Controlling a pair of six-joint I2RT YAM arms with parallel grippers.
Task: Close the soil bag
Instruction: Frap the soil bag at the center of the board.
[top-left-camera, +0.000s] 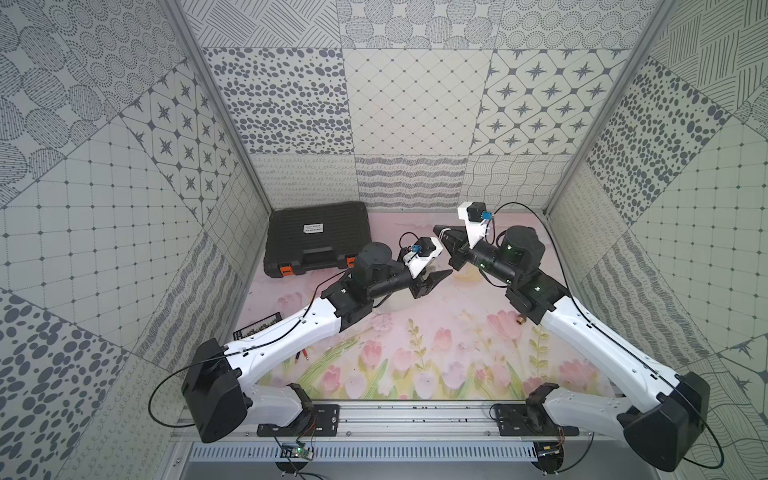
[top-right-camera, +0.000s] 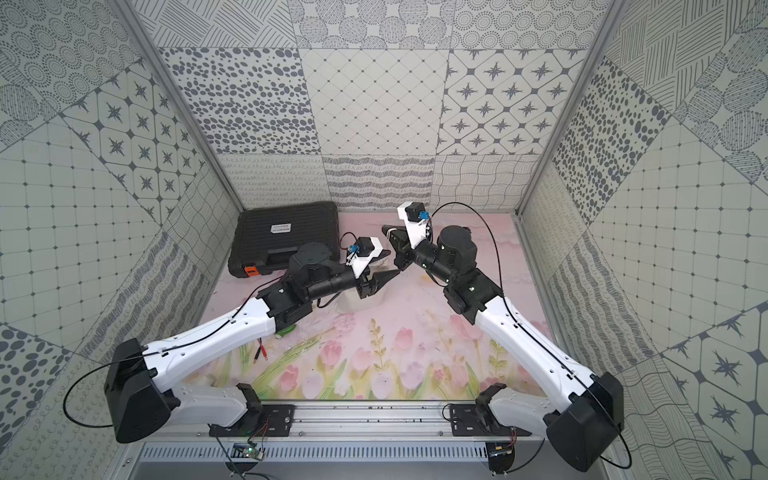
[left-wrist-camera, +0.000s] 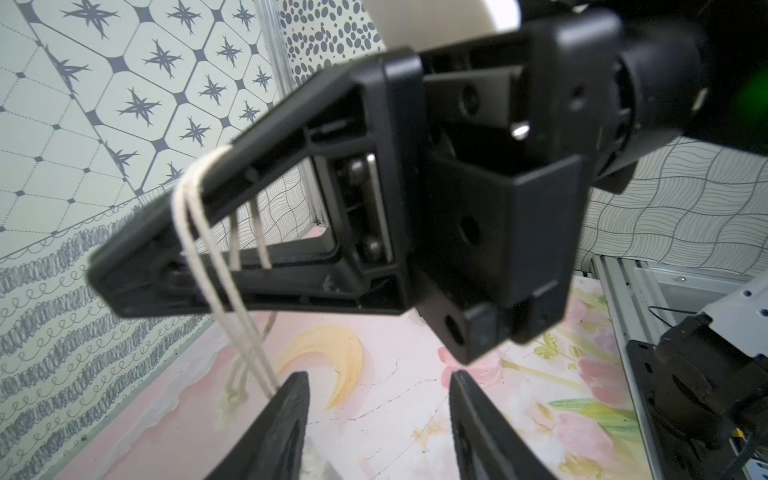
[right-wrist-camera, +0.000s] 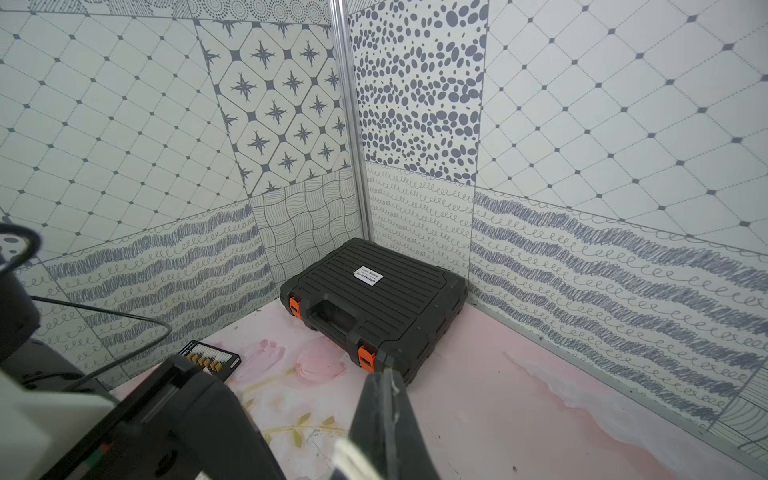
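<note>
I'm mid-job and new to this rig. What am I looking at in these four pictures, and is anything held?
Two robot arms, each ending in a pincer, work over a flowered table. Two pictures look down from overhead; two come from wrist cameras. The left wrist view shows the left pincer open and empty, and the right pincer shut with cream cords looped over it. The soil bag lies under the left pincer; a black case sits in the far corner.

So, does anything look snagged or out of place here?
Yes. The cream cords are looped over one finger of the shut right gripper and hang down beside the open left gripper, looking hooked rather than pinched. Nothing appears spilled.
</note>
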